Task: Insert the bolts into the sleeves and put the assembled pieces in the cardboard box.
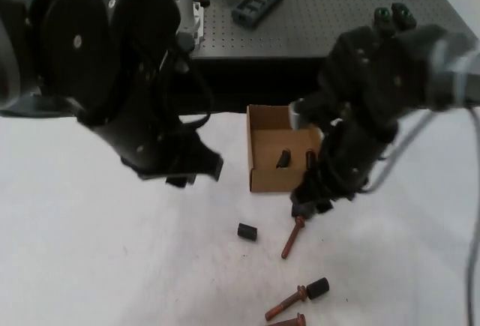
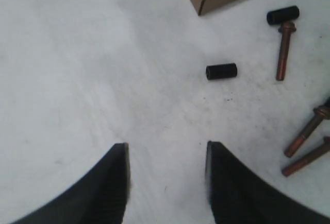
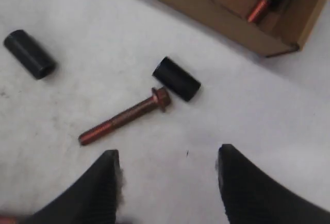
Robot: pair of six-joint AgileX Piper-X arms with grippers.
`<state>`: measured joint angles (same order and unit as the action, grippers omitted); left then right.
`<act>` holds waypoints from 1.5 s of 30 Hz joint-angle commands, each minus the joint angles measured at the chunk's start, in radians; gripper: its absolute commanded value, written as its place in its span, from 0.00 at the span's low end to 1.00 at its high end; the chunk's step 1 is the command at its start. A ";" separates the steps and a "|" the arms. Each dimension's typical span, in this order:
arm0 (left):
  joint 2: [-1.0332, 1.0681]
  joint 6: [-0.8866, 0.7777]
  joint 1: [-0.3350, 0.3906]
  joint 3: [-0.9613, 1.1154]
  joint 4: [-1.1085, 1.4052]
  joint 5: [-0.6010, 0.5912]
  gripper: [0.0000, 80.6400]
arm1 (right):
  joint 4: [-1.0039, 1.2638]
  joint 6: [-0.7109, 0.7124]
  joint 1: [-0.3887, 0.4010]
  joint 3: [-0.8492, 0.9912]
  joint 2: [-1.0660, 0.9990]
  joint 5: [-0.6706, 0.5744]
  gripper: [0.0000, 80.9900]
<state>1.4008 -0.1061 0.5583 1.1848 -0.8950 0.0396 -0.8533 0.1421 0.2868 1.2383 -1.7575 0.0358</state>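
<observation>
White worktop [image 1: 90, 251] spreads broadly beneath the left arm. The parts gather toward the right arm, and the far edge meets a dark perforated surface [image 1: 337, 11] just behind the cardboard box [image 1: 264, 180].

The left claw [image 2: 167, 183] hangs released over bare cloth, fingers apart and holding nothing. A loose sleeve [image 2: 221, 71] lies on its side ahead of it, well apart from the fingertips.

The right claw [image 3: 167, 183], also spread wide and gripping nothing, hovers just in front of the box's near wall. A copper-coloured bolt [image 3: 124, 117] lies flat near its fingertips, with a second sleeve [image 3: 177, 78] just beside the bolt's head, between bolt and box.

Farther from the arms, two further bolts [image 1: 285, 305] lie on the cloth, one with a third sleeve [image 1: 317, 288] at its head.

The box stands open-topped between the arms, closer to the right one. It holds two assembled pieces [image 1: 283, 158], dark sleeves with bolts pushed through, side by side on its floor.
</observation>
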 commanded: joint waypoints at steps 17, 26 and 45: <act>-0.020 0.039 -0.001 -0.024 -0.075 -0.028 0.43 | -0.001 0.131 0.006 0.174 -0.280 0.051 0.46; -0.020 0.039 -0.001 -0.024 -0.075 -0.028 0.43 | 0.042 0.150 -0.007 0.174 -0.285 0.060 0.25; 0.128 0.163 0.030 -0.016 0.076 -0.288 0.43 | 0.066 0.043 -0.142 0.087 -0.068 -0.142 0.01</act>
<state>1.4793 0.0316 0.5720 1.1588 -0.8764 -0.2205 -0.7971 0.2390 0.1769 1.3583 -1.9239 -0.0328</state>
